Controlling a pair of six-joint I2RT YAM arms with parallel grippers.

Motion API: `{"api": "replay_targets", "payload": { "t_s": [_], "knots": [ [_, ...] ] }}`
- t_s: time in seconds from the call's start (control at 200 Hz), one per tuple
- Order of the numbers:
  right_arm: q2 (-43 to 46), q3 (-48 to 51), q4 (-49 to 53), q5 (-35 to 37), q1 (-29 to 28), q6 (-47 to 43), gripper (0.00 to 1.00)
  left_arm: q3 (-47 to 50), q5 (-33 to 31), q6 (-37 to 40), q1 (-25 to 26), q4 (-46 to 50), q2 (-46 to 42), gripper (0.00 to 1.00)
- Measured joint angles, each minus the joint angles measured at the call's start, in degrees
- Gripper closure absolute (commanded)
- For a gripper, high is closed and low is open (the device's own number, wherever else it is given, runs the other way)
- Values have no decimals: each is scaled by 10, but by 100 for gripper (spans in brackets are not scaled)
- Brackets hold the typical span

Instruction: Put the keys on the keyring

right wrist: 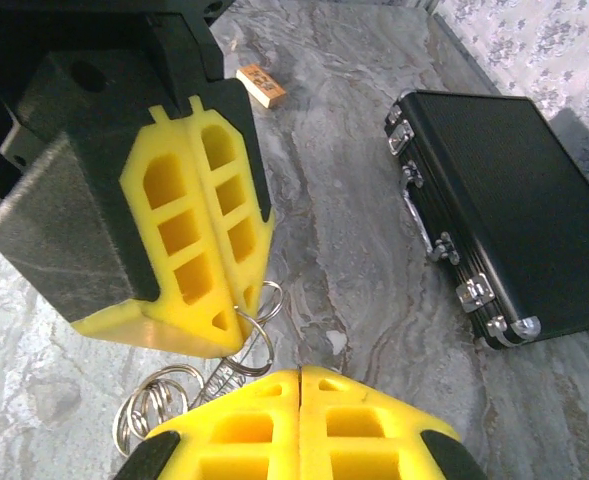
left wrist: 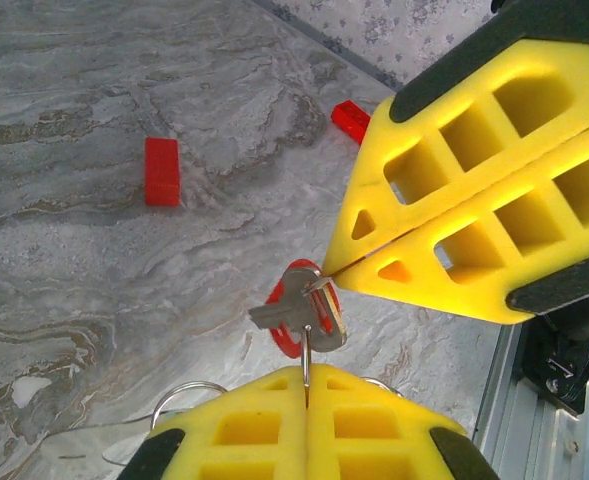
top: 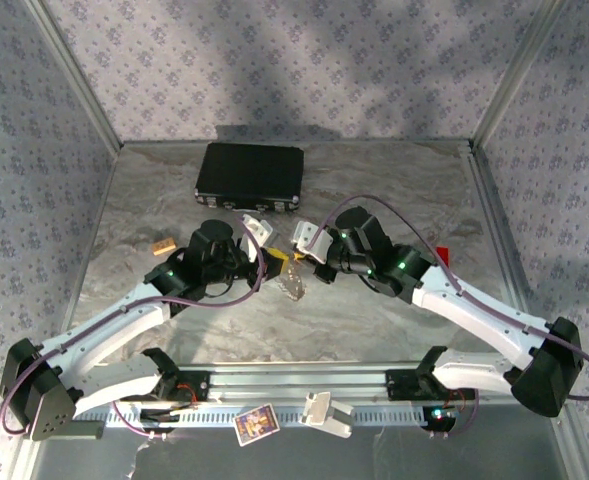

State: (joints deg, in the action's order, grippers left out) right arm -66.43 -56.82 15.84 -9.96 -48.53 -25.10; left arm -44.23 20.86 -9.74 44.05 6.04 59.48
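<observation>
Your left gripper (left wrist: 307,378): jaws shut, pinching keyring (left wrist: 305,362) wire, steadying loop for threading. Just beyond: red key (left wrist: 299,312), touching wire. Your right gripper (left wrist: 339,268): shut at key's top, likely feeding it on; grip unclear. Far: red block (left wrist: 161,171), unused.

A: Obstacles?
B: Black case (top: 250,176) at rear; wooden block (top: 163,245) at left; left claw (left wrist: 307,375) and right claw (right wrist: 301,375) tips close together, centre.
A: Free room?
B: Bare counter (top: 354,330), near side.
</observation>
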Motion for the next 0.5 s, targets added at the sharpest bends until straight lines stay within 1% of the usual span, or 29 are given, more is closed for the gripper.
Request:
{"api": "replay_targets", "payload": {
  "t_s": [0.15,0.5],
  "knots": [
    [-2,0,-3,14,-5,-7,100,0,3,0,0,0,0,100],
    [-7,0,-2,14,-12,-19,100,-1,3,0,0,0,7,100]
  ]
}}
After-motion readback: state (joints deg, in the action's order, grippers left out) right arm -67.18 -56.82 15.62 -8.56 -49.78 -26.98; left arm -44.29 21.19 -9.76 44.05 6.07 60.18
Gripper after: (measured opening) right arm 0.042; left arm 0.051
